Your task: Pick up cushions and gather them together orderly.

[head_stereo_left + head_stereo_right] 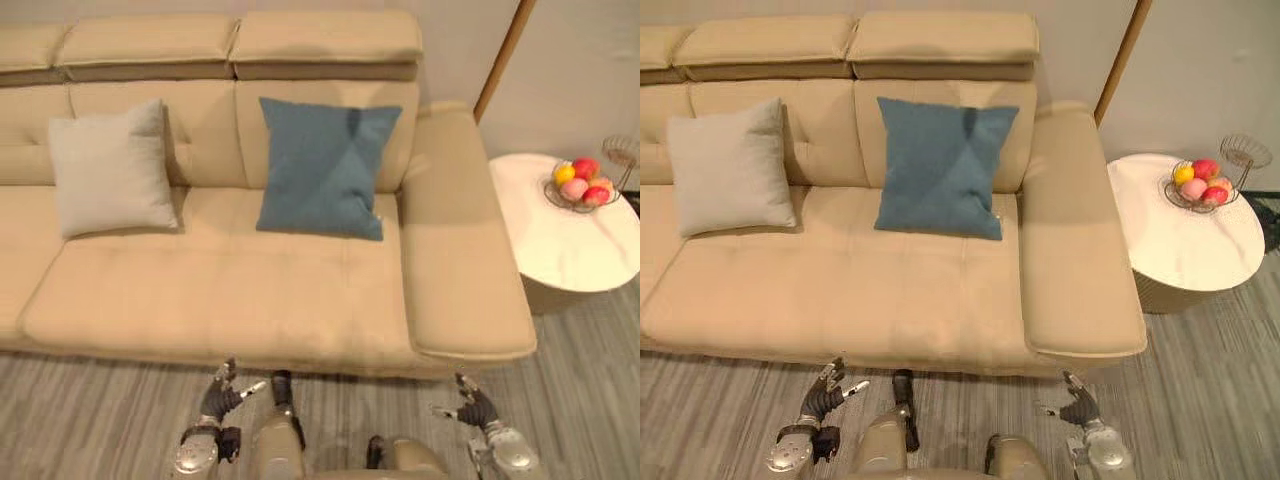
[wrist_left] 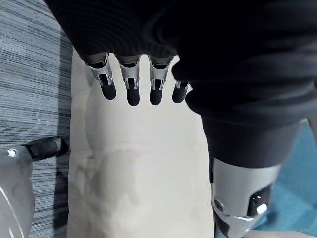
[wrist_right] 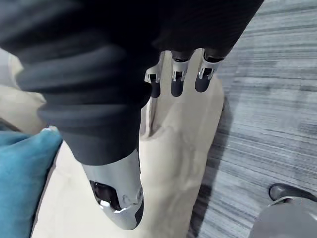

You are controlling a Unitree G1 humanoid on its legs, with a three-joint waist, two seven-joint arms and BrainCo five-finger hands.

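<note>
Square blue fabric cushion (image 1: 324, 167) leans on the beige sofa's (image 1: 250, 300) backrest near the right armrest; square grey fabric cushion (image 1: 110, 170) stands well apart toward its left end. Not gathered. Left hand (image 1: 218, 398) and right hand (image 1: 474, 404) relaxed, empty, below the front edge.

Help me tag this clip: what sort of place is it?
Probably a living room: a beige sofa with a blue cushion and a grey cushion, plus a round side table holding a fruit basket.
</note>
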